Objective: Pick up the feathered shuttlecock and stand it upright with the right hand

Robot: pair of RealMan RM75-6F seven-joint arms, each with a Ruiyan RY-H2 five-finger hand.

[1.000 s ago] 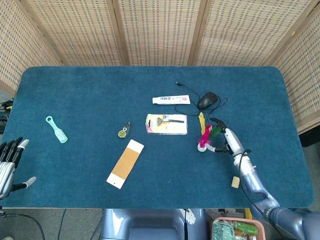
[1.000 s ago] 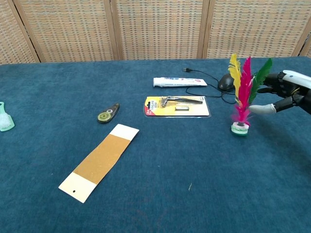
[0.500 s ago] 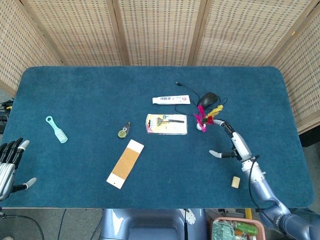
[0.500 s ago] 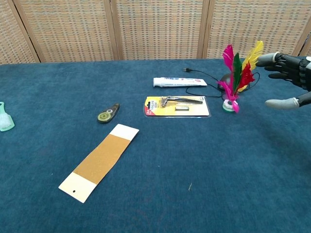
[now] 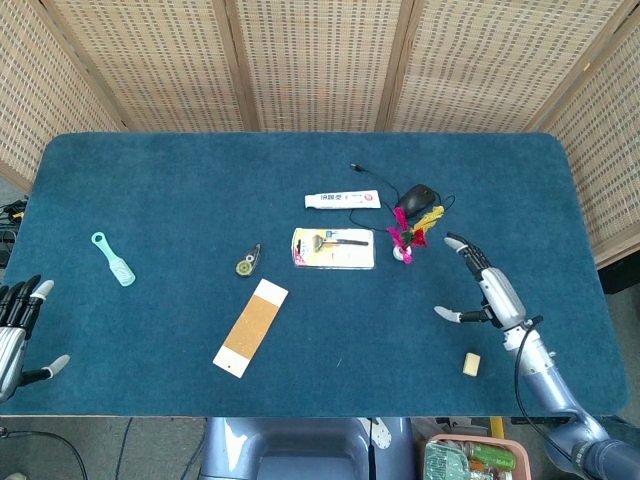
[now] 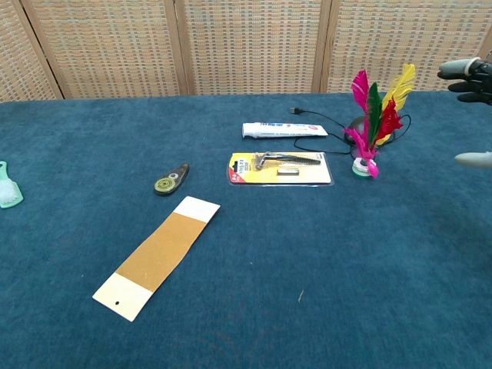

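The feathered shuttlecock [image 6: 373,123] stands upright on its white base on the blue cloth, with pink, green, red and yellow feathers pointing up; in the head view the shuttlecock [image 5: 408,232] sits just right of the razor pack. My right hand [image 5: 492,290] is open, fingers spread, well to the right of the shuttlecock and apart from it; only the fingertips of the right hand [image 6: 470,77] show at the chest view's right edge. My left hand [image 5: 18,325] hangs open off the table's near left corner.
A razor pack [image 6: 280,167], a toothpaste tube [image 6: 284,129] and a black mouse [image 5: 414,200] with its cable lie close around the shuttlecock. A tape dispenser [image 6: 171,180], a cardboard strip [image 6: 157,254], a teal brush [image 5: 113,258] and a small cork [image 5: 470,363] lie elsewhere.
A second ago the shuttlecock stood at my right hand; it then shifted back toward the mouse and stays upright there. The right hand has withdrawn to the right and toward me.
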